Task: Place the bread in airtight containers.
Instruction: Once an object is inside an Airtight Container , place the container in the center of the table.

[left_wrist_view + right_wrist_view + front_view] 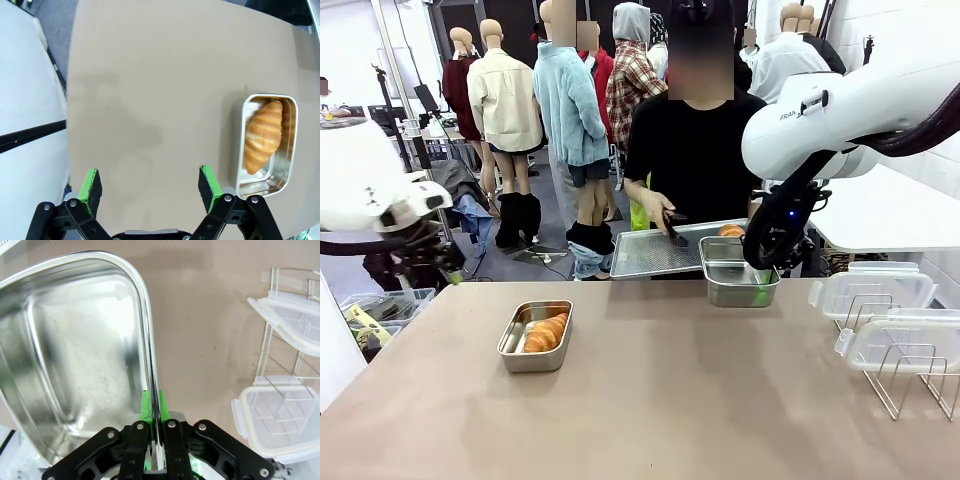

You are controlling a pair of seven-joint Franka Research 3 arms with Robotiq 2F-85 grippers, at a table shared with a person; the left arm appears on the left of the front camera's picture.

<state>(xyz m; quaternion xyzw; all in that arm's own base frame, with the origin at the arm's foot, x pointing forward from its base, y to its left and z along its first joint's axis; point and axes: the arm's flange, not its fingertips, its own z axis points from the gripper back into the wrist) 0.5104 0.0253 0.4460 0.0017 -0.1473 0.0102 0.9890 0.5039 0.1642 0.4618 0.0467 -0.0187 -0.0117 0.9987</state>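
Note:
A croissant (546, 332) lies in a steel tin (517, 358) on the table's left half; the left wrist view shows the same croissant (262, 135) in its tin (290, 172) off to the right. My left gripper (150, 182) hangs open over bare tabletop, holding nothing. A second tin (725, 262), empty inside (75, 355), is held up above the table's far edge. My right gripper (760, 272) (152, 405) is shut on its right rim. Another croissant (731, 230) lies on a flat steel tray (650, 255) that the person holds beyond the table.
The person's hand (655, 210) holds dark tongs over the tray. Two clear plastic lids (875, 290) (910, 340) rest on a wire rack (910, 385) at the right; the right wrist view shows the lids (295, 315) (280, 425) beside the tin.

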